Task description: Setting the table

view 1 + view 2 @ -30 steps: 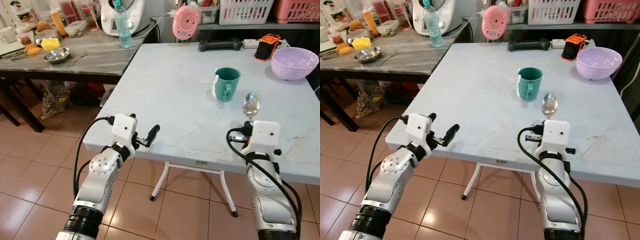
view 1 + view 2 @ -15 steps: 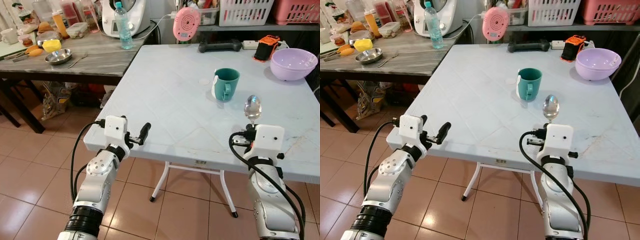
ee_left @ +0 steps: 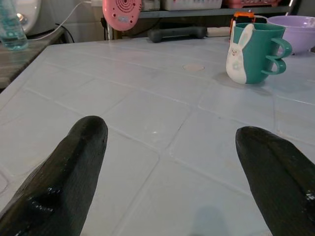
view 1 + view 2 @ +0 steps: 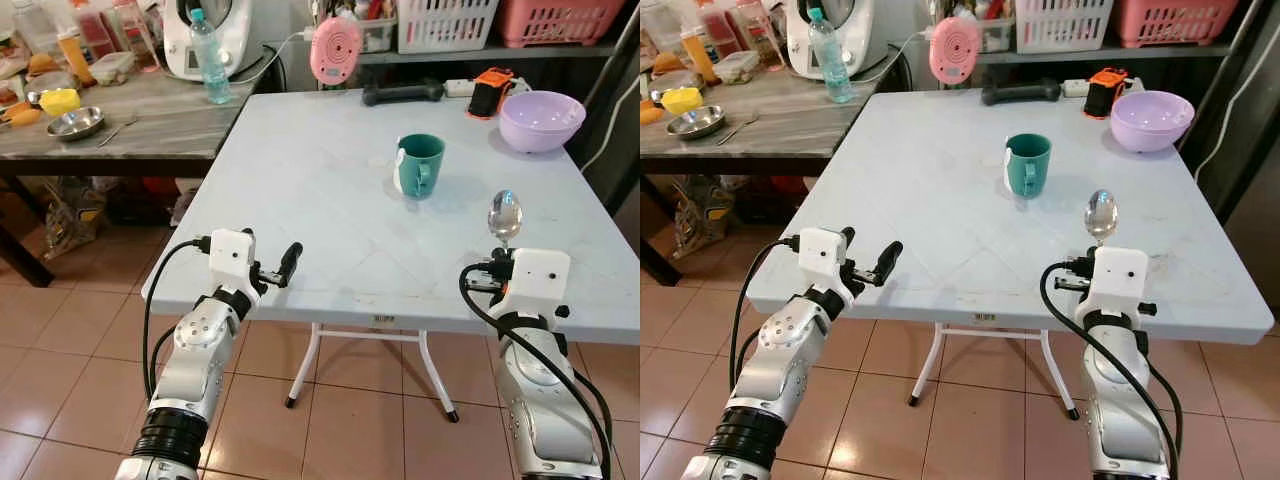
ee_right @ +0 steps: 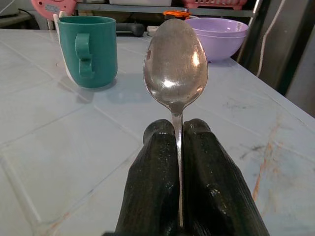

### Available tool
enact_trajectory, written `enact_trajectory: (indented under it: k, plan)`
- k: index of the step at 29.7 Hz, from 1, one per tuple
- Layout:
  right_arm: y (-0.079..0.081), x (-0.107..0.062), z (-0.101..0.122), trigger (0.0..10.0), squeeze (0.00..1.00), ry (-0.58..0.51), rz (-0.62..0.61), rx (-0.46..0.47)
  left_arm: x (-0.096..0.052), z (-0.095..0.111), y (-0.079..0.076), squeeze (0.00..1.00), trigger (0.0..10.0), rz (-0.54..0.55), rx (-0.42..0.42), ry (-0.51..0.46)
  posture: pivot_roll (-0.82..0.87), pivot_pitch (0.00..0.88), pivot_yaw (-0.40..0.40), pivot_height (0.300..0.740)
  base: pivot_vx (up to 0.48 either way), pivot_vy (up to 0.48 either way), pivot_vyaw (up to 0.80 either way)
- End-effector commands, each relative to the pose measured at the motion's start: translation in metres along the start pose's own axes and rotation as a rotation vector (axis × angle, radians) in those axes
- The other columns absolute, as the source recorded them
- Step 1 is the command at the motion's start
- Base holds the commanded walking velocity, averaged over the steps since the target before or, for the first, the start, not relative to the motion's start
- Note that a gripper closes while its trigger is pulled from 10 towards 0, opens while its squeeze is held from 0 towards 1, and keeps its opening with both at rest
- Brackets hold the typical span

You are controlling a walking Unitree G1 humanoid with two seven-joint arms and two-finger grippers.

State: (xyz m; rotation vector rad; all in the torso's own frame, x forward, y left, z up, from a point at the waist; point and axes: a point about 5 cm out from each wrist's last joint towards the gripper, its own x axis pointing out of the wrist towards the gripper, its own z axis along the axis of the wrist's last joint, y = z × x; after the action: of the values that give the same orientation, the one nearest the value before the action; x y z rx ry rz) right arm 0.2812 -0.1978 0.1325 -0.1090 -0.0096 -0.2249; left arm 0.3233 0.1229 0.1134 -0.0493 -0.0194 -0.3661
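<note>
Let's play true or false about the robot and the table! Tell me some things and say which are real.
1. The right pincer is shut on a spoon. True.
2. The spoon's bowl points down at the floor. False: it points forward, out past the fingertips and over the white table.
3. The left pincer holds a fork. False: it is open and holds nothing.
4. A teal mug stands on the table. True.
5. The purple bowl sits right beside the mug, touching it. False: it sits apart, near the table's far right corner.
</note>
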Motion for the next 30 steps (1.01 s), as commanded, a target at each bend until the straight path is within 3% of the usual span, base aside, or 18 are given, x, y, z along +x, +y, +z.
enact_trajectory:
  k: [1,6,30]
  plan:
    - [0.0061,-0.0005,0.0082,10.0,0.0,-0.028,0.015,0.016,-0.0004,0.0007,0.0067,0.0,10.0,0.016,0.009,0.002,-0.15,0.0,0.085,0.74,0.0,0.352,-0.53]
    - [0.008,0.0005,0.0086,10.0,0.0,-0.028,0.02,0.017,0.0005,0.0016,0.0072,0.0,10.0,0.012,0.011,-0.001,-0.14,0.0,0.088,0.74,0.0,0.353,-0.46]
    - [0.0112,0.002,0.0088,10.0,0.0,-0.037,0.021,0.011,0.0038,0.0025,0.0008,0.0,10.0,-0.011,0.022,-0.008,-0.13,0.0,0.094,0.74,0.0,0.379,0.0]
